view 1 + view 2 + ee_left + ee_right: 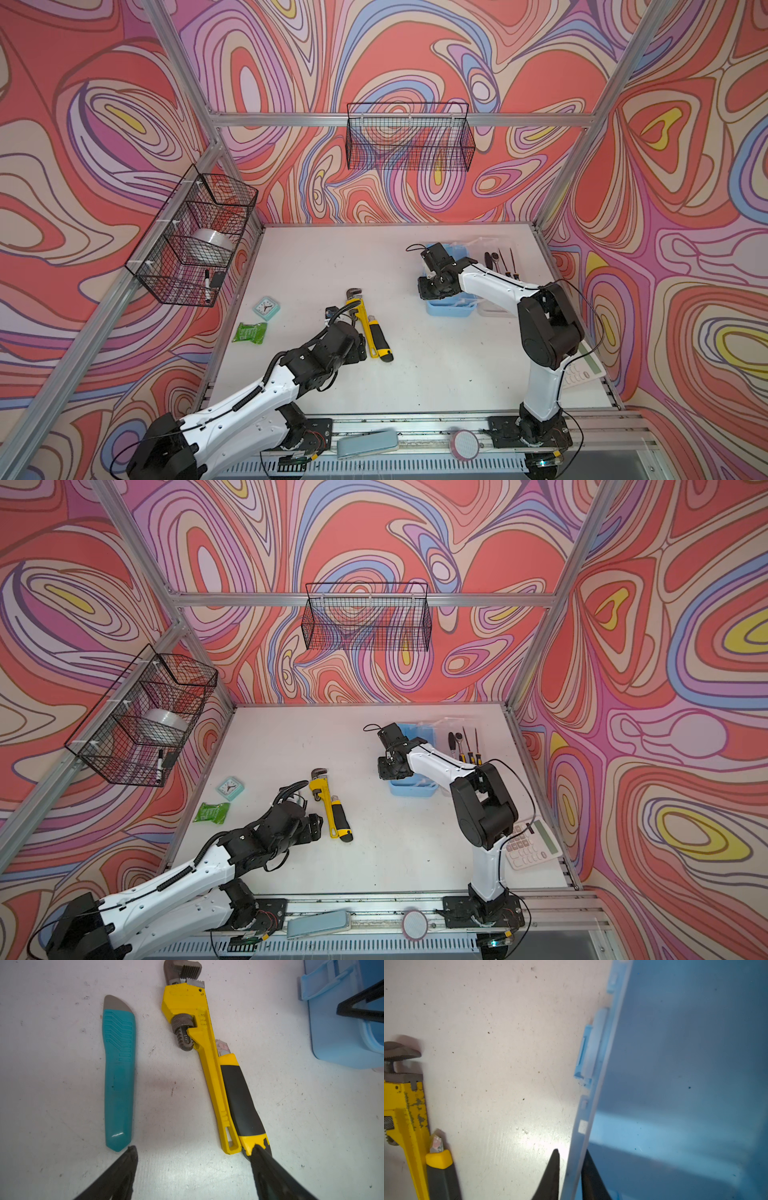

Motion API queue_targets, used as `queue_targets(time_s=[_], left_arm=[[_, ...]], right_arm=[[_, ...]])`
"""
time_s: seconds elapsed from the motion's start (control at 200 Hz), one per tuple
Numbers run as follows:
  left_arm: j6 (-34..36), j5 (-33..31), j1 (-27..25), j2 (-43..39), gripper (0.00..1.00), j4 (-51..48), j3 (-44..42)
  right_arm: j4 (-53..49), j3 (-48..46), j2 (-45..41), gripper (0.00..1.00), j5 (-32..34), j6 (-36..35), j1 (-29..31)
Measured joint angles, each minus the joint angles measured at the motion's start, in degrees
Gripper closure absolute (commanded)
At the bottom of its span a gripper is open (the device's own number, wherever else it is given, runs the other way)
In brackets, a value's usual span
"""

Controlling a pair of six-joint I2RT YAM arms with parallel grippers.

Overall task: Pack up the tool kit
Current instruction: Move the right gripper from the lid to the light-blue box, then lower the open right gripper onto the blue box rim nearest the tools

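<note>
The tool kit [451, 309] is an open light blue box at the back right, seen in both top views [413, 789]. My right gripper [571, 1151] is shut on the tool kit's left wall [607, 1043], one finger outside and one inside. A yellow pipe wrench [207, 1047] lies mid-table beside a yellow-and-black utility knife [241, 1101]. A teal cutter [119, 1076] lies parallel, apart from them. Low over the table, my left gripper [194, 1148] is open and empty. One fingertip is by the cutter's end, the other over the knife's end.
Black-handled screwdrivers and a ratchet [503, 262] lie right of the box by its clear lid [494, 245]. A mint clock [266, 307] and green packet [249, 332] sit at left. A calculator [532, 845] is at right, and wire baskets [409, 137] hang on the walls.
</note>
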Motion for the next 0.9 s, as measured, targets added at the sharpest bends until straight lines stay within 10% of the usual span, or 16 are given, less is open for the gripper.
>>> queue_targets(time_s=[0.896], left_arm=[[0.0, -5.1, 3.1, -6.1, 0.1, -8.7, -0.3]], right_arm=[[2.8, -8.0, -5.8, 0.77, 2.4, 8.9, 14.9]])
